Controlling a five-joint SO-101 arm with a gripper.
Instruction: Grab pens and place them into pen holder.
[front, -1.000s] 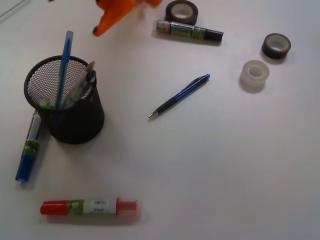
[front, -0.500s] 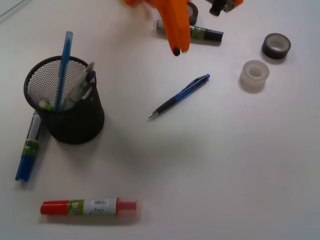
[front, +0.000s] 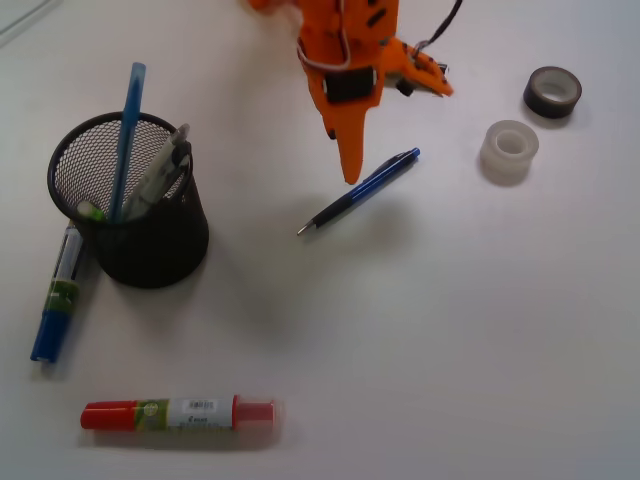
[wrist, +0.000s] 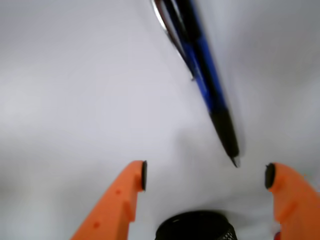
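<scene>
- The white bench (front: 450, 350) carries everything in view; on it the black wire-mesh pen holder (front: 140, 235) stands at the left, with four slim pens already upright inside: a translucent light blue one (front: 128, 130), two silver ones (front: 165, 170) and a green one (front: 92, 210) of which only the tip shows at the rim.
- The orange hand (wrist: 205, 176) is seen released, its two pads spread wide apart and empty, poised over the one pen left on the bench.
- The blue-and-black click pen (front: 358, 192) lies flat on the bench, well apart from the pen holder, tip toward the holder and clip end away; in the wrist view its tip falls between the spread fingers (wrist: 132, 192), nearer the right-hand one.
- The step in hand is judged to be the approach to this last pen; the next move seems to call for a descent with the barrel centred between the pads, then a closing across it.
- Three thick markers are left aside: a blue-capped marker (front: 57, 295) beside the holder, a red-capped marker (front: 180, 413) near the front edge, and a third hidden behind the arm.
- A clear tape roll (front: 509, 150) and a dark tape roll (front: 552, 91) lie at the right.
- The wrist view is blurred, and the pen's clip end is cut off at its top edge.
</scene>
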